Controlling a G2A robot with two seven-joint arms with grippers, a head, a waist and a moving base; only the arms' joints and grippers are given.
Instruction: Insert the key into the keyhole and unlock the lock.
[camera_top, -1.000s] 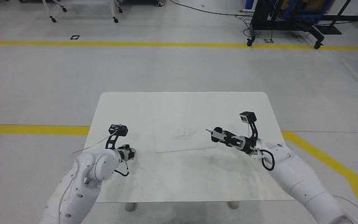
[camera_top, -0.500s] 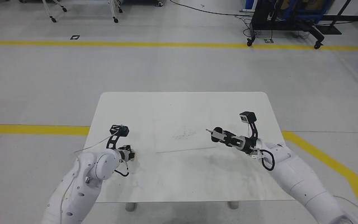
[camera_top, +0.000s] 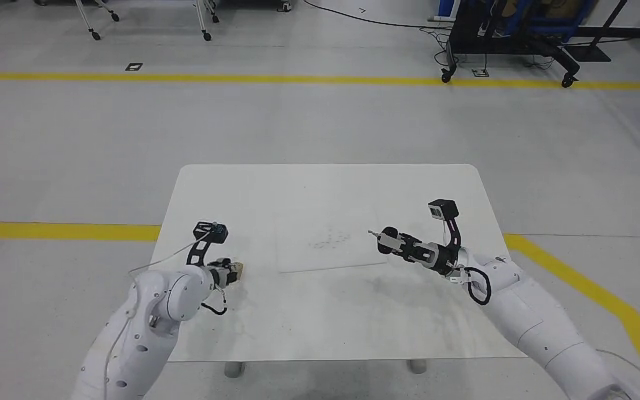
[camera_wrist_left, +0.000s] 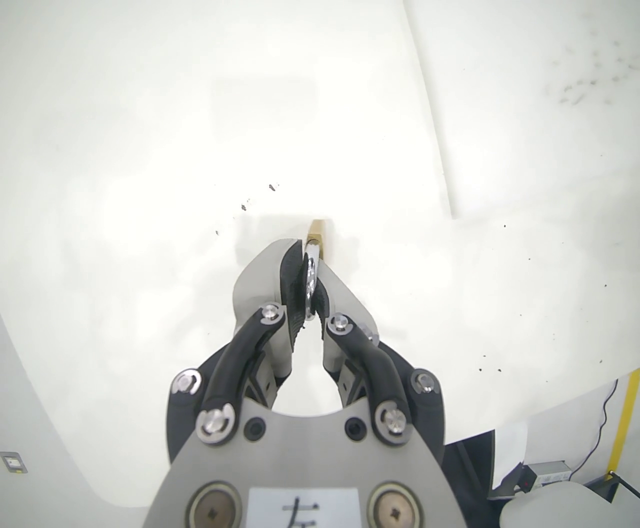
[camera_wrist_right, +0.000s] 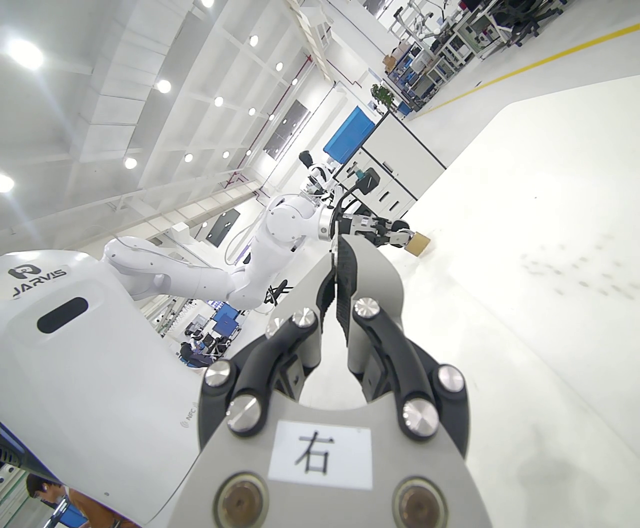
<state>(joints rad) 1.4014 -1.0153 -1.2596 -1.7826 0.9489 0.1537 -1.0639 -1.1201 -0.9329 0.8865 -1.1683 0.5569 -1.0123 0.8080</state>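
Left wrist has rolled a touch since a second ago, so the brass lock (camera_top: 234, 267) now peeks out past the left gripper (camera_wrist_left: 309, 261), which is clamped on its silver shackle (camera_wrist_left: 311, 282); the right arm hasn't budged. The right gripper (camera_top: 384, 237) is pinched shut on what I take for the key (camera_top: 372, 234), a thin sliver beyond its tips, well apart from the lock. I can't make out the keyhole; I'd turn that face toward the key, square the blade, then close in slowly along one line. Bare table (camera_top: 330, 200) lies between the grippers, and its edge sits close behind the left one, so they'd best meet toward the middle.
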